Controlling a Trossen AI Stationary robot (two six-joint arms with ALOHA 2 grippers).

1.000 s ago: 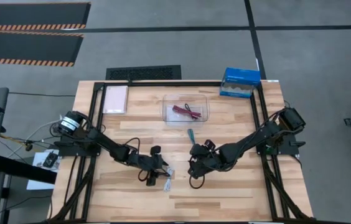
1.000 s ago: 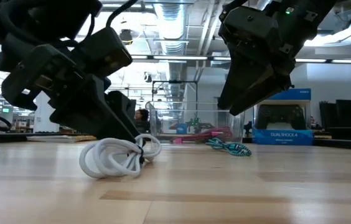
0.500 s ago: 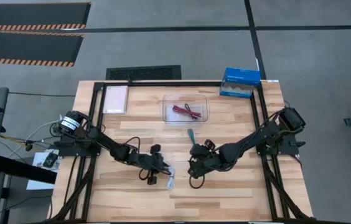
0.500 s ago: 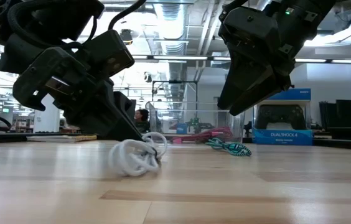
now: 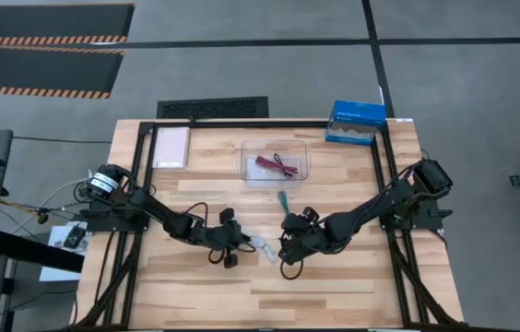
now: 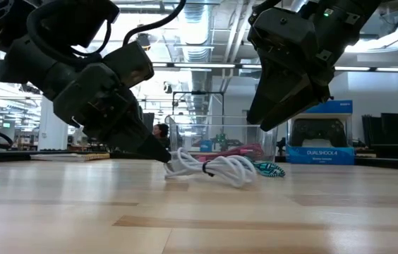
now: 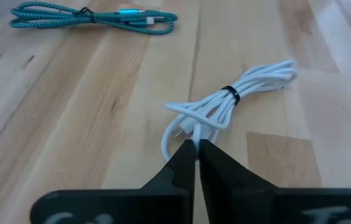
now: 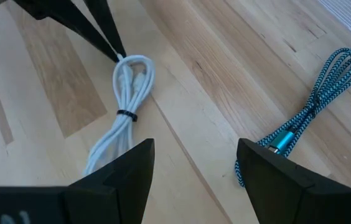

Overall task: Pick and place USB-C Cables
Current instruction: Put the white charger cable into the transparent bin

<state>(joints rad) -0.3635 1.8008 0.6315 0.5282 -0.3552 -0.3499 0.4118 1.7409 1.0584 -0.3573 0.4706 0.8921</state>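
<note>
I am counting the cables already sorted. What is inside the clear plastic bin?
The clear plastic bin holds one dark red coiled cable. A black cable also shows inside.

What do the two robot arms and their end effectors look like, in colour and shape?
Both arms are dark, nearly black, made of jointed segments with black cables looped alongside. The left end effector has two slim fingers that taper to points. The right end effector has broader, flat dark fingers, and a small green light glows on its body.

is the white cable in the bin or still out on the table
Out on the table: the white cable lies on the wood, pinched at one end by the left gripper, away from the clear bin.
</note>
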